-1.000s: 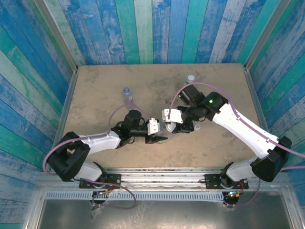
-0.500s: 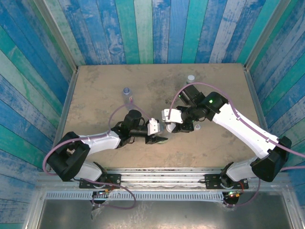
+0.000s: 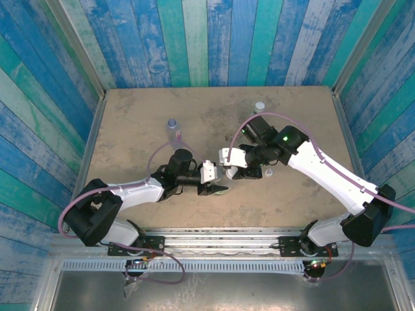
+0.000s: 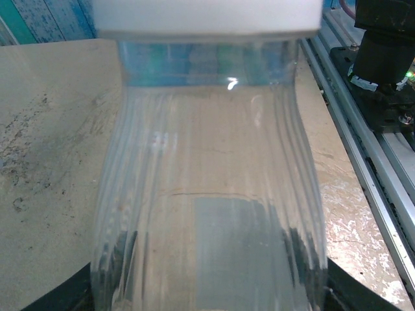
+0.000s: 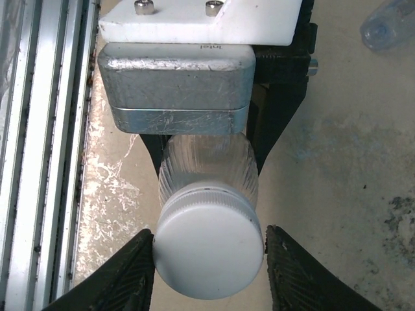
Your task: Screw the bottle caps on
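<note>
Right wrist view: clear bottle (image 5: 207, 170) lies 12-to-6, white cap (image 5: 209, 254) seated at its 6 o'clock end. Left gripper (image 5: 209, 150) clamps the body; right gripper (image 5: 209, 234) straddles the cap, grip unconfirmed.

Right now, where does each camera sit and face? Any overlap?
Top external: above and behind the arms, looking down on the table; left arm and right arm show, bases nearest.
Left wrist: on the left arm, looking along the left jaws at the clear bottle they clamp; dark jaw tips in the bottom corners.
Right wrist: on the right arm, facing the white cap on that bottle; right jaws flank it, left jaws behind.
Shared: both wrist views show that capped bottle, from opposite ends.
</note>
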{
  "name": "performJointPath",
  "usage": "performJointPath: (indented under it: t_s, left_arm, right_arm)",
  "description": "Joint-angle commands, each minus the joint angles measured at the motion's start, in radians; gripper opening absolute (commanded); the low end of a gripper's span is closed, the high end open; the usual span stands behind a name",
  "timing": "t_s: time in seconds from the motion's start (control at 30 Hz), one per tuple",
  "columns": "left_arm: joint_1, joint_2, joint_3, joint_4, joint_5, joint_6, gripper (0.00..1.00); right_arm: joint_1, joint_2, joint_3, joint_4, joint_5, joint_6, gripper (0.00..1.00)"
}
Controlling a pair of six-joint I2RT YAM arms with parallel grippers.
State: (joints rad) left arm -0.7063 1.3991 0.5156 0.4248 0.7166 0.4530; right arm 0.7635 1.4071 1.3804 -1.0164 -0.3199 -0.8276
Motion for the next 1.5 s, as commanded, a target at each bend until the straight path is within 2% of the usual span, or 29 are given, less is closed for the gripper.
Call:
performJointPath:
  t_s: [0.0, 0.07, 0.13, 0.3, 0.4, 0.53, 0.6, 0.63, 0.77, 0.83, 0.97, 1.07, 1.17, 1.47]
  left_arm:
    - [-0.005, -0.027, 0.018, -0.003, 0.032, 0.008, 0.56]
    - [-0.005, -0.026, 0.017, 0.008, 0.022, -0.001, 0.55]
    - [-0.005, -0.024, 0.009, 0.054, -0.020, -0.034, 0.55]
    - [-0.005, 0.018, 0.009, 0.227, -0.167, -0.116, 0.55]
    - [-0.005, 0.066, 0.041, 0.261, -0.224, -0.146, 0.54]
    - [-0.007, 0.101, 0.059, 0.278, -0.271, -0.158, 0.54]
    - [-0.006, 0.107, 0.063, 0.267, -0.271, -0.157, 0.54]
    - [-0.008, 0.110, 0.067, 0.256, -0.263, -0.154, 0.54]
    - [-0.009, 0.119, 0.072, 0.225, -0.183, -0.131, 0.55]
    - [-0.008, 0.122, 0.072, 0.206, -0.140, -0.116, 0.55]
    - [-0.009, 0.084, 0.064, 0.104, 0.004, -0.023, 0.55]
    - [-0.009, 0.053, 0.070, 0.021, 0.077, 0.017, 0.55]
    - [-0.008, 0.035, 0.073, -0.022, 0.119, 0.028, 0.55]
    - [-0.008, 0.005, 0.073, -0.050, 0.175, 0.042, 0.55]
  right_arm:
    - [0.003, -0.013, -0.021, 0.010, -0.004, 0.009, 0.44]
    - [0.003, -0.011, -0.019, 0.012, -0.008, 0.027, 0.42]
    - [0.003, -0.008, -0.015, 0.031, 0.006, 0.121, 0.37]
    - [0.002, -0.028, -0.019, 0.091, 0.098, 0.454, 0.29]
    - [0.005, -0.057, -0.043, 0.133, 0.141, 0.734, 0.16]
    - [0.008, -0.072, -0.056, 0.114, 0.140, 1.114, 0.14]
    - [0.019, -0.094, -0.086, 0.120, 0.174, 1.197, 0.14]
    - [0.020, -0.106, -0.102, 0.122, 0.180, 1.206, 0.19]
    - [0.018, -0.160, -0.136, 0.141, 0.173, 1.082, 0.52]
    - [0.015, -0.197, -0.143, 0.142, 0.170, 0.941, 0.67]
    - [0.014, -0.264, -0.185, 0.154, 0.203, 0.664, 0.67]
    - [0.015, -0.292, -0.200, 0.138, 0.132, 0.443, 0.68]
    - [0.017, -0.291, -0.189, 0.092, 0.000, 0.261, 0.68]
    - [0.023, -0.179, -0.089, 0.021, -0.010, 0.175, 0.63]
